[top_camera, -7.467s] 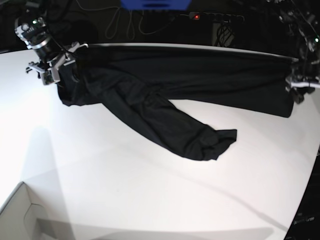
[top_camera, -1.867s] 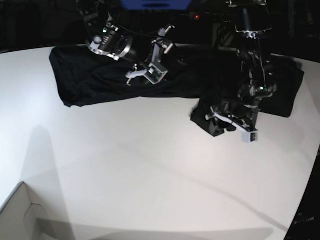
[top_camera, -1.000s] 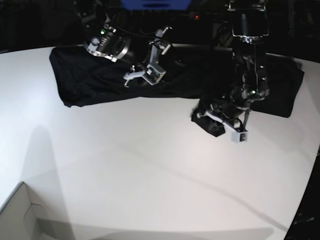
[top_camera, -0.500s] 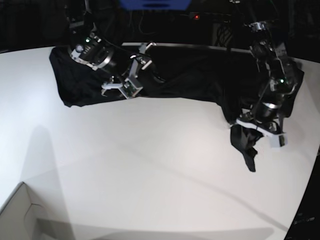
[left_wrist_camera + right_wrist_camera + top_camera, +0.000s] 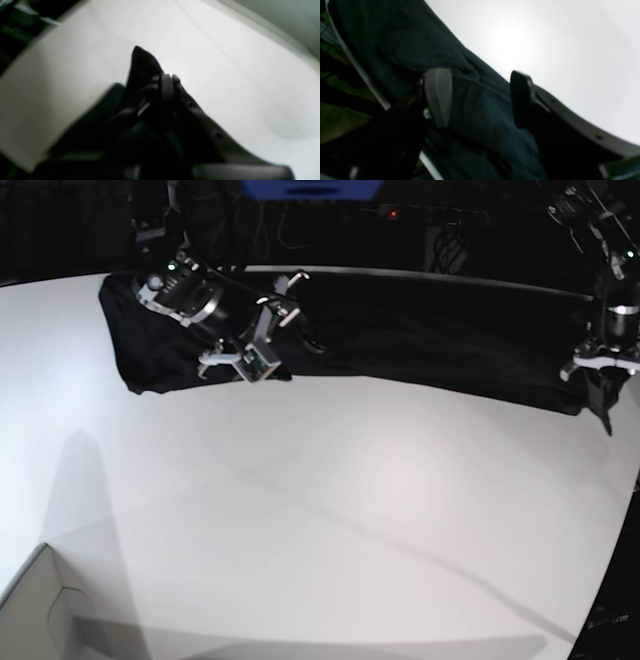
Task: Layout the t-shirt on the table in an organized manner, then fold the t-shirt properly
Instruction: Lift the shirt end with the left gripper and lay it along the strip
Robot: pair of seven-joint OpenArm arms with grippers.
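The black t-shirt (image 5: 430, 330) lies stretched in a long band along the far side of the white table (image 5: 350, 530). My left gripper (image 5: 598, 368), at the base view's right edge, is shut on the shirt's right end. In the left wrist view a point of t-shirt cloth (image 5: 141, 62) sticks out past the left gripper (image 5: 166, 80), whose jaws are closed. My right gripper (image 5: 255, 345) hovers open over the shirt's left part. In the right wrist view the right gripper's fingers (image 5: 437, 97) stand wide apart, with the t-shirt (image 5: 480, 115) below them and nothing gripped.
A pale box corner (image 5: 40, 610) sits at the near left. Behind the table are dark cables, a blue object (image 5: 310, 188) and a power strip with a red light (image 5: 393, 214). The table's curved edge (image 5: 615, 540) runs down the right side.
My left gripper has swung right and back to the table's far right edge, pulling the hanging shirt end out straight. The right gripper has moved in from the shirt's left end and stays open.
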